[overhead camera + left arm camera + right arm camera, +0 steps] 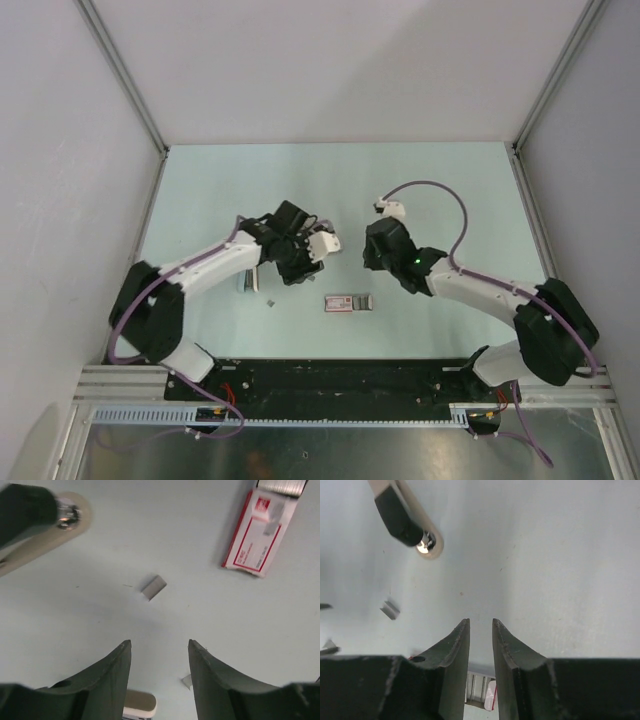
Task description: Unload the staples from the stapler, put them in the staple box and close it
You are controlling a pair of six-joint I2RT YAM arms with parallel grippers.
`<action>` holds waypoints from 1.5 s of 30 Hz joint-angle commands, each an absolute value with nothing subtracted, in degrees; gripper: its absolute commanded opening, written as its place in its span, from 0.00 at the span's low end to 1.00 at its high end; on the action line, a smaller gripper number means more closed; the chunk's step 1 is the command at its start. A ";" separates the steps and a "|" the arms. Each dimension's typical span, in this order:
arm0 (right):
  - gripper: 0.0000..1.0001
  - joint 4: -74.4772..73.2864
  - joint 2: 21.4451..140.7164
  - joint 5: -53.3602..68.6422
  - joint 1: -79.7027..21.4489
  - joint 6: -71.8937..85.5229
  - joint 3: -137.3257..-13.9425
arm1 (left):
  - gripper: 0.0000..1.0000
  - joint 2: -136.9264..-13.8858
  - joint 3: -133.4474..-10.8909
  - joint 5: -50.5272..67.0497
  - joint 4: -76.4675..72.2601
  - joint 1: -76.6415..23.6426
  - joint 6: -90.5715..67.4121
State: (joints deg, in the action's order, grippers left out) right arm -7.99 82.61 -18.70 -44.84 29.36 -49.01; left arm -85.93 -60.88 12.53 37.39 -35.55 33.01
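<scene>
The stapler (35,527), cream with a black top part, lies open at the top left of the left wrist view. It also shows in the right wrist view (402,520) and, partly under my left arm, in the top view (247,281). A strip of staples shows at the end of the pink-and-grey box. A short silvery piece (153,587) lies on the table ahead of my left gripper (159,645), which is open, empty and above the table. The piece also shows in the other views (390,609) (270,301). My right gripper (480,622) is narrowly open and empty, well to the right of the stapler.
A flat pink-and-grey box (348,302) lies near the table's front middle, at the upper right of the left wrist view (257,532) and below my right fingers (487,692). A small white scrap (186,681) and a cream rounded end (141,702) lie under my left fingers.
</scene>
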 commanded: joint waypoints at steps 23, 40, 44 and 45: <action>0.26 -0.59 77.14 -6.54 -34.05 26.72 -44.04 | 0.48 -99.74 -64.50 17.16 35.81 -40.41 62.22; 0.22 -0.59 77.10 -4.96 -33.27 26.64 -43.60 | 0.48 -101.60 -62.51 16.49 35.70 -41.46 72.95; 0.20 -0.60 76.99 -4.56 -33.14 26.70 -43.54 | 0.46 -102.20 -62.82 16.11 35.71 -41.61 73.71; 0.20 -0.61 76.95 -4.52 -33.14 26.71 -43.53 | 0.45 -102.34 -62.83 15.92 35.70 -41.63 74.03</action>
State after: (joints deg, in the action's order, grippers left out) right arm -2.24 78.30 -5.08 -33.45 27.27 -43.90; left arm -101.38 -62.59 15.46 35.75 -41.19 70.91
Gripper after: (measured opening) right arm 0.205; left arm 0.459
